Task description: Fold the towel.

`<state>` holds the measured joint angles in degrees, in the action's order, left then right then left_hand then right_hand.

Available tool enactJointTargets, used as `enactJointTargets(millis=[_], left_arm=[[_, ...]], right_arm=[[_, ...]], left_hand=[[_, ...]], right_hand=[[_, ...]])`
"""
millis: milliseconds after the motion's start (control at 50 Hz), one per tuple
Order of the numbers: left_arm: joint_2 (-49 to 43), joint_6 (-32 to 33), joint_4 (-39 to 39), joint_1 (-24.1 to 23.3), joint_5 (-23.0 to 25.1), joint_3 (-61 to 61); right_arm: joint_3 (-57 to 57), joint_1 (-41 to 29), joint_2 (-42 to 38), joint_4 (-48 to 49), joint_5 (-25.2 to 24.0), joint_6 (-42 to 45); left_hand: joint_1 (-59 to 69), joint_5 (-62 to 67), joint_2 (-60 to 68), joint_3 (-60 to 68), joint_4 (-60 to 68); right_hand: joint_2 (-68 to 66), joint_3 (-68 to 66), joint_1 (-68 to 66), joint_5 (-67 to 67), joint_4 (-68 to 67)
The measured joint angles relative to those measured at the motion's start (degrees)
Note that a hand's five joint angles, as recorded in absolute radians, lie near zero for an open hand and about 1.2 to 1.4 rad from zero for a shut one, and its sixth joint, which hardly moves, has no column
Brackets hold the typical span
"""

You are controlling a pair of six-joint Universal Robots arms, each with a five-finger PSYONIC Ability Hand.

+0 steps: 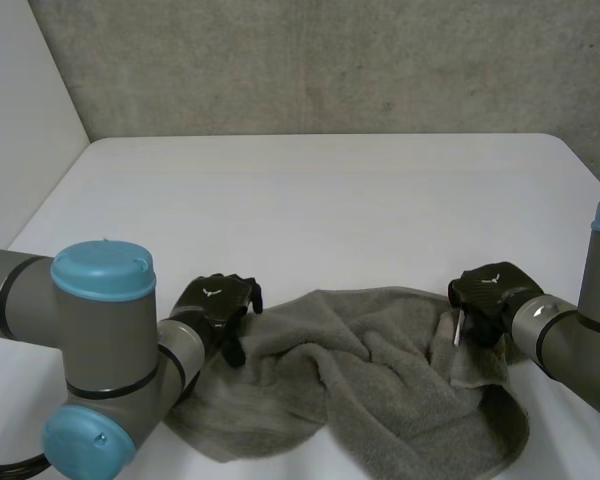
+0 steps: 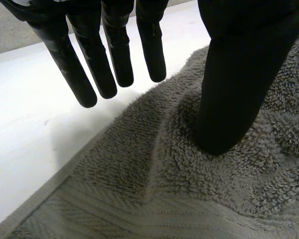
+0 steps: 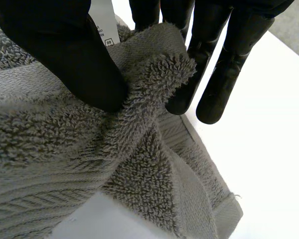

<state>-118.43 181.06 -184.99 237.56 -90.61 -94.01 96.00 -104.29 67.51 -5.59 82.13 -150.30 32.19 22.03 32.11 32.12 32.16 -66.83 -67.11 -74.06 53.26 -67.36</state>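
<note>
In the head view, the grey towel (image 1: 360, 380) lies crumpled in the lower centre of the frame on the white table (image 1: 320, 190). It is bunched into ridges rather than spread flat. The left hand (image 1: 218, 305) sits at the towel's left edge, in the lower left. The right hand (image 1: 485, 292) is at its right edge, beside a small white label (image 1: 459, 328).

In the left wrist view, the left hand (image 2: 89, 55) is open. Its fingers are straight and clear of the cloth, above bare table (image 2: 30, 129) just beyond the hem. Only its thumb presses down into the towel (image 2: 189, 189), so it grips nothing. To do this step well, the fingers would probably need to drop and slide under the hem, closing against the thumb.

In the right wrist view, the right hand (image 3: 60, 55) is clamped on a fold of the towel (image 3: 50, 149), pinched between thumb and fingers right by the label (image 3: 103, 20). Part of the cloth is lifted off the table (image 3: 269, 139). That hold looks thick and doubled. It would likely be best for both hands to hold matching edge points and draw the cloth taut before any fold.
</note>
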Motion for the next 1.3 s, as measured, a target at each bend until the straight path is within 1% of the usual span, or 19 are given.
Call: enactJointTargets(millis=[320, 360, 380, 440, 560, 620, 700, 760, 800, 880, 960, 1020, 1080, 1180, 1200, 1220, 1240, 1280, 1300], left_arm=[[-3.01, 0.24, -1.00, -2.15, 0.09, 0.84], [-3.05, 0.27, -1.02, -2.48, 0.06, 1.09], [-3.10, 0.28, -1.03, -2.70, 0.01, 1.38], [-3.21, 0.41, -1.10, -3.05, -0.16, 2.43], [-2.72, 2.87, -1.36, -2.94, -0.33, 6.76], [-1.76, 6.11, -1.73, -2.33, -0.51, 10.99], [0.65, 10.81, -3.42, -0.89, -1.54, 17.57], [2.33, 13.06, -4.99, 0.02, -2.42, 20.97], [5.67, 15.93, -8.01, 1.30, -3.86, 25.12], [8.94, 17.12, -10.17, 1.86, -4.56, 24.71], [10.71, 17.27, -11.05, 1.90, -4.58, 20.82], [11.68, 17.25, -12.24, 1.73, -3.96, 11.67], [10.74, 17.73, -13.27, 1.51, -2.81, 2.88], [8.18, 19.88, -13.88, 1.27, -1.61, -4.07], [6.02, 22.67, -13.94, 0.96, -1.03, -7.69], [6.02, 22.67, -13.94, 0.96, -1.03, -7.69], [5.19, 24.12, -13.90, 0.68, -0.88, -8.90], [4.54, 25.74, -13.76, 0.15, -0.81, -10.07], [4.30, 26.86, -13.67, -0.36, -0.83, -10.75]], right_arm=[[-1.71, -0.26, -0.04, -0.30, 0.31, 5.78], [-1.94, -0.12, -0.02, -0.31, 0.32, 5.96], [-2.10, -0.06, -0.01, -0.29, 0.33, 6.02], [-2.74, -0.10, -0.02, -0.20, 0.31, 6.06], [-6.23, -0.42, -0.03, 1.69, 0.23, 5.83], [-9.45, -0.53, 0.07, 4.36, 0.18, 5.29], [-14.75, -0.55, 1.06, 12.57, 0.14, 3.15], [-15.45, -0.55, 1.38, 14.42, 0.11, 2.54], [-17.97, -0.52, 4.61, 27.38, -0.12, -3.45], [-17.57, -0.34, 6.32, 30.90, -0.50, -6.78], [-16.12, -0.08, 6.86, 28.89, -1.61, -8.33], [-13.15, 0.15, 6.38, 22.25, -4.78, -7.92], [-10.06, 0.39, 3.52, 15.14, -9.05, -4.45], [-8.09, 1.25, -0.96, 10.43, -11.23, 0.41], [-7.18, 2.08, -4.11, 7.51, -11.87, 4.26], [-7.18, 2.08, -4.11, 7.51, -11.87, 4.26], [-6.90, 2.42, -5.29, 5.81, -11.93, 6.18], [-6.74, 2.89, -6.39, 3.40, -11.89, 8.63], [-6.71, 3.17, -6.70, 2.05, -11.82, 9.78]], left_hand=[[0.24, -0.06, 0.32, -0.06, -0.14], [7.03, 5.91, 6.02, 6.02, 6.06], [14.85, 14.11, 15.09, 15.01, 14.19], [29.92, 30.30, 30.77, 30.55, 30.69], [32.98, 34.39, 35.85, 35.43, 35.94], [32.91, 35.28, 36.72, 36.27, 37.08], [32.91, 35.34, 36.97, 36.54, 37.34], [32.91, 35.39, 37.02, 36.57, 37.39], [32.91, 35.63, 37.07, 36.65, 37.52], [32.91, 35.63, 37.07, 36.65, 37.56], [32.91, 35.63, 37.07, 36.65, 37.57], [32.91, 35.63, 37.08, 36.74, 37.60], [32.91, 35.63, 37.08, 36.77, 37.60], [32.91, 35.63, 36.66, 36.64, 36.58], [32.58, 32.91, 32.21, 32.23, 32.15], [32.58, 32.91, 32.21, 32.23, 32.15], [31.50, 31.63, 30.79, 31.17, 31.11], [22.46, 23.31, 22.58, 23.24, 23.17], [16.86, 17.78, 16.89, 16.94, 16.83]], right_hand=[[0.00, -0.43, -0.21, 0.75, -0.63], [0.00, -0.43, -0.33, 0.75, -0.63], [0.00, -0.43, -0.34, 0.75, -0.64], [0.00, -0.43, -0.34, 0.74, -0.64], [0.00, -0.43, -0.35, 0.75, -0.64], [0.00, -0.43, -0.36, 0.75, -0.79], [0.00, -0.43, -0.62, 0.75, -0.92], [0.00, -0.43, -0.62, 0.75, -0.92], [0.00, -0.60, -0.62, 0.75, -0.92], [0.00, -0.60, -0.62, 0.83, -0.92], [0.00, -0.60, -0.62, 0.89, -0.92], [0.00, -0.60, -0.63, 1.23, -0.92], [0.00, -0.61, -0.73, 1.30, -0.92], [0.00, -0.65, -0.81, 1.46, -0.92], [3.42, 2.63, 2.04, 0.10, 2.72], [3.42, 2.63, 2.04, 0.10, 2.72], [11.53, 10.64, 10.88, -6.75, 10.84], [21.68, 21.78, 23.38, -16.99, 21.94], [23.65, 23.14, 25.03, -18.32, 23.26]])
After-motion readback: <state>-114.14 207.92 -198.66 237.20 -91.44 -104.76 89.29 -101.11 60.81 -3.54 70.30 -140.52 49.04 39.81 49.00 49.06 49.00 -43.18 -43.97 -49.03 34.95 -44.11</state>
